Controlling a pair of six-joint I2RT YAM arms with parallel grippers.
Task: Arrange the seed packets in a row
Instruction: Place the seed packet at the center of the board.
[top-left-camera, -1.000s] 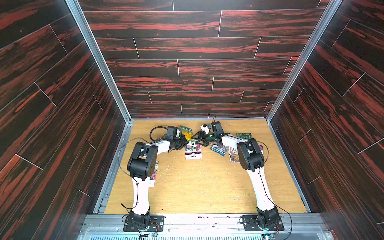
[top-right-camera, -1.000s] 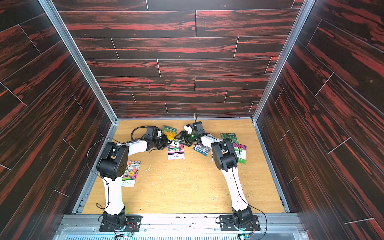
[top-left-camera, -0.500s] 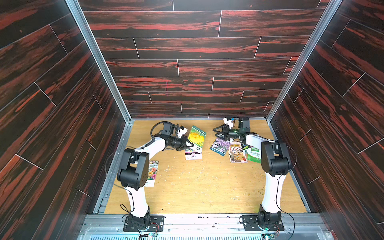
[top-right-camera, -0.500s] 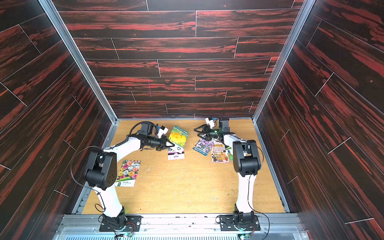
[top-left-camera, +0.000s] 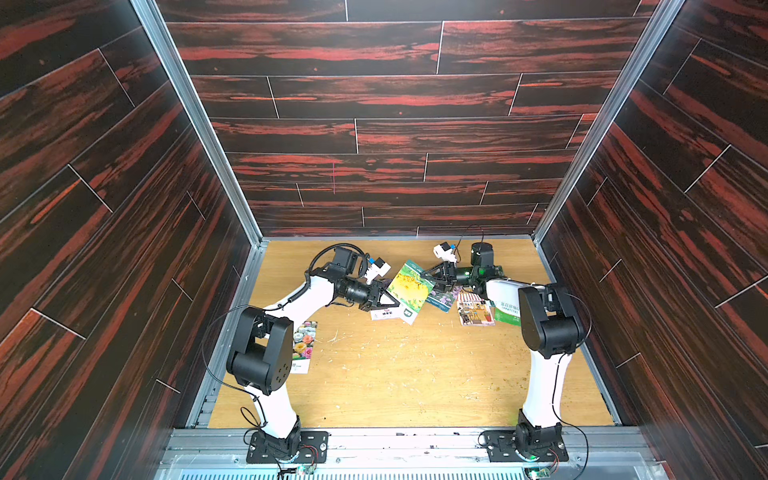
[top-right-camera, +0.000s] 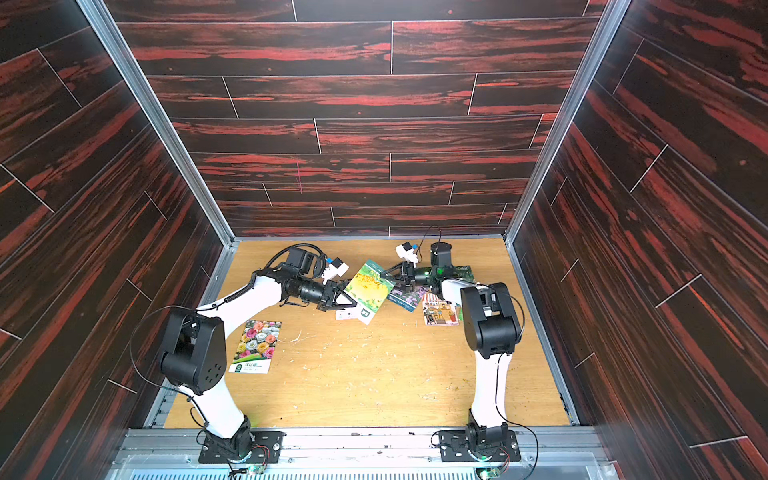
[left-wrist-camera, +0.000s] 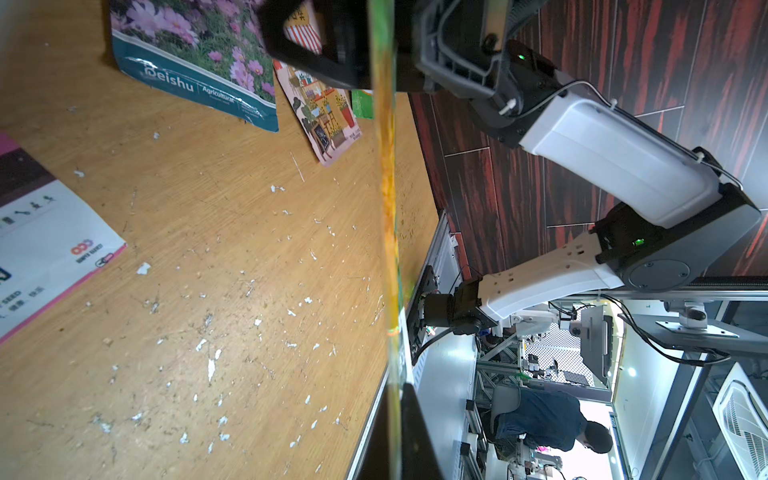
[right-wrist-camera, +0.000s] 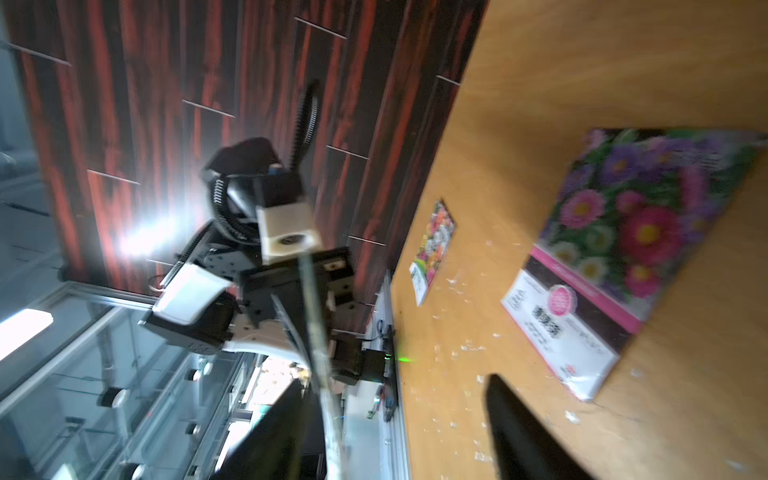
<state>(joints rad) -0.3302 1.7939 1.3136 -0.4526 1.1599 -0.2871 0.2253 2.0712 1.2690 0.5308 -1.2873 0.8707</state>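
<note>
My left gripper (top-left-camera: 392, 303) (left-wrist-camera: 395, 415) is shut on a seed packet with a yellow bloom (top-left-camera: 409, 291) (top-right-camera: 370, 291), held tilted above the table and seen edge-on (left-wrist-camera: 388, 208) in the left wrist view. My right gripper (top-left-camera: 426, 276) (right-wrist-camera: 395, 382) is open at that packet's far edge (right-wrist-camera: 316, 340), which lies close beside one finger. On the table lie a pink aster packet (top-left-camera: 384, 313) (right-wrist-camera: 602, 257), a purple cosmos packet (top-left-camera: 442, 299) (left-wrist-camera: 195, 54), a shopfront packet (top-left-camera: 473, 309) and a green-labelled packet (top-left-camera: 507, 311), partly under the right arm. A rose packet (top-right-camera: 254, 343) lies near the left wall.
A dark green packet (top-right-camera: 463, 272) shows behind the right forearm near the back. The wooden table (top-left-camera: 415, 374) is flecked with white scraps. Dark red panelled walls close in on three sides, and a metal rail (top-left-camera: 395, 440) runs along the front.
My left gripper has carried the yellow packet up and a little right. My right gripper swung out to the right, then came back left to the packet's far edge, its jaws narrowing.
</note>
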